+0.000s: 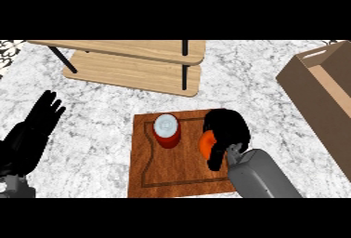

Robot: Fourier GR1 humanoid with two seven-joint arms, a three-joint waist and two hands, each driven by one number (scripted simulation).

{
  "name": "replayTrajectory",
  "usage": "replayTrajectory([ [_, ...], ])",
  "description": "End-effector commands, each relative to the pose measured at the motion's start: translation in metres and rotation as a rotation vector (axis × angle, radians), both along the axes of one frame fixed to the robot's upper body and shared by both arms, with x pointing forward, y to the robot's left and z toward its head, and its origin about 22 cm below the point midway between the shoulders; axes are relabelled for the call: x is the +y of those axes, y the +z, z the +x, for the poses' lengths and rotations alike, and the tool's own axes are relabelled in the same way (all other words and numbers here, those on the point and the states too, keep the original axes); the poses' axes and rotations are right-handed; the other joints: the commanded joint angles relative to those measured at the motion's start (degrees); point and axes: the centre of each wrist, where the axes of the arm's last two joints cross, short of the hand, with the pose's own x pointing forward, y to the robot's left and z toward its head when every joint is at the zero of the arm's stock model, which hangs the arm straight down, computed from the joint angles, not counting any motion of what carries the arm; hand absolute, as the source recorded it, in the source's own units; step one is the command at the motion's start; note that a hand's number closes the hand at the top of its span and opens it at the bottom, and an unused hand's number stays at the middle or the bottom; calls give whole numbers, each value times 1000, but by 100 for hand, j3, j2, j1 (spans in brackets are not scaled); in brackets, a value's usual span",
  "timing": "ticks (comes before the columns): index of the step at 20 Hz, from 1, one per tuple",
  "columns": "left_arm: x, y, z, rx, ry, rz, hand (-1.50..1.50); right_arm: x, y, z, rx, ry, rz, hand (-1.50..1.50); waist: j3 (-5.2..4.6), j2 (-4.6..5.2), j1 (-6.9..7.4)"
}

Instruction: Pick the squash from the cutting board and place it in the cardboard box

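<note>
The squash (205, 143) shows as an orange patch on the right part of the wooden cutting board (165, 172); most of it is hidden. My right hand (225, 130) lies over it with fingers curled round it. The cardboard box (322, 88) stands open at the right edge of the counter, well apart from the board. At the left edge my left hand (34, 125) rests open, fingers pointing up, away from the board.
A red can with a white lid (166, 130) stands upright on the board just left of the squash. A two-tier wooden shelf on black legs (137, 65) sits behind the board. Marble counter lies between board and box.
</note>
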Motion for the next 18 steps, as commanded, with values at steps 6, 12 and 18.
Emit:
replayTrajectory([
  [6, 11, 1, -2, 3, -30, -18, 0, -82, 2, 63, -24, -224, -13, 150, 0, 3, 34],
  [12, 13, 4, 4, 1, 2, -3, 0, -67, 34, 51, -220, -244, -68, 150, -2, -12, -2],
  [18, -3, -1, -4, 11, 17, -10, 0, -53, 107, 32, -439, -198, -27, 150, -2, -37, -36],
])
